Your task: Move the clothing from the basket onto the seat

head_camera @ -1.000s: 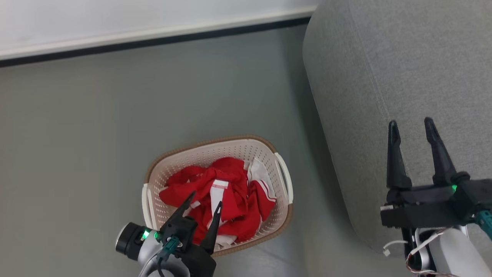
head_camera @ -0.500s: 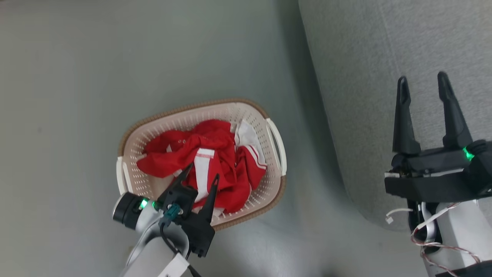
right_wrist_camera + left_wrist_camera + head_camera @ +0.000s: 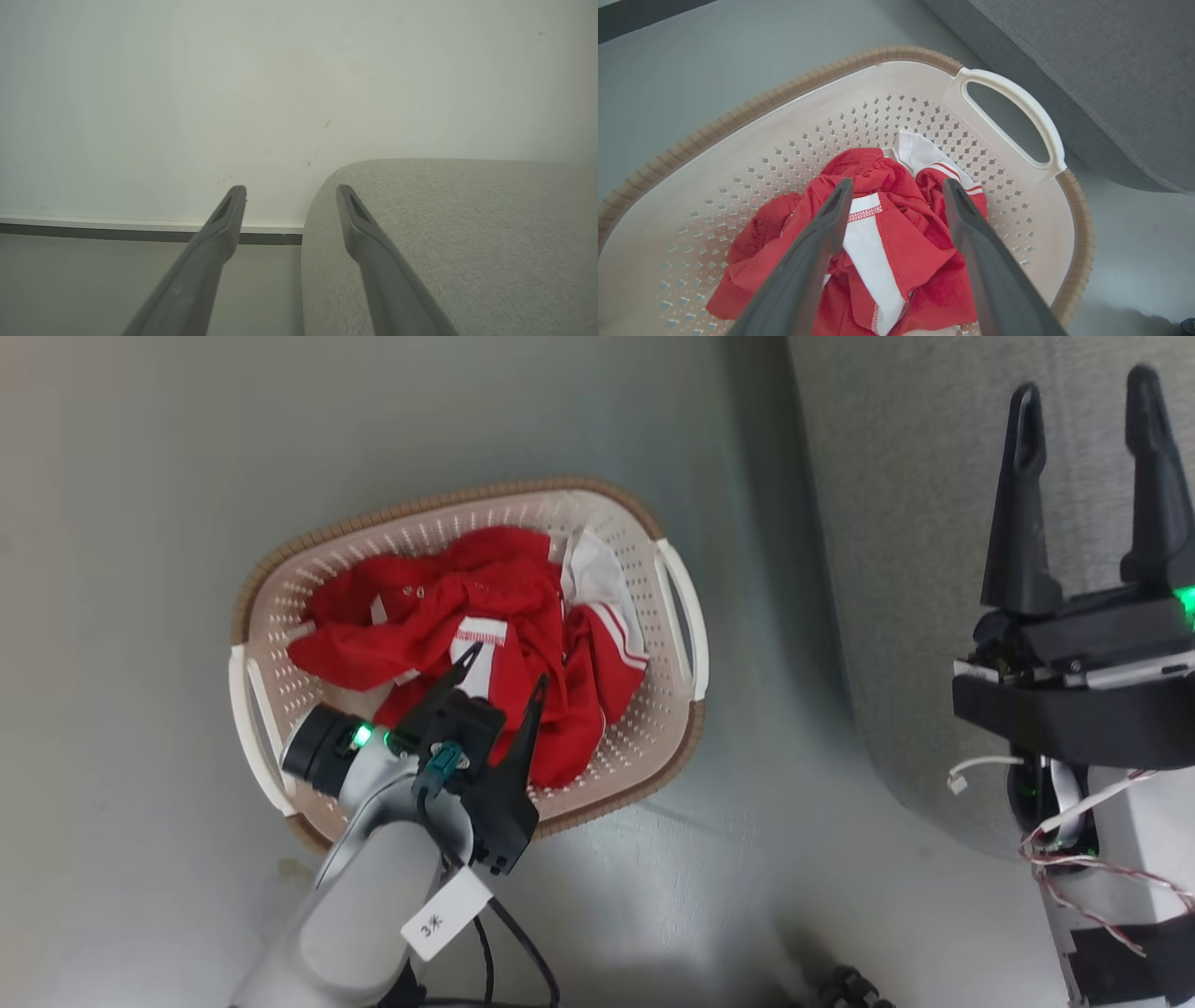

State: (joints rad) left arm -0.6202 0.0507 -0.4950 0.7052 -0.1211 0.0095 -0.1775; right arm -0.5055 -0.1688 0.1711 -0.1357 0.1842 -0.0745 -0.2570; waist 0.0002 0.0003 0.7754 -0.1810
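The left gripper (image 3: 509,665) is coming deeper over the basket (image 3: 448,504), jaws wide and empty; the clothing (image 3: 439,607) is lying just beneath its tips, perhaps not yet touched.

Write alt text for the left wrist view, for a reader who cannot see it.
Two dark jaws of the left gripper stand open over a crumpled heap of red clothing with white stripes, lying in a cream perforated basket with a brown rim. The basket sits on a grey floor, beside the grey seat at upper right.
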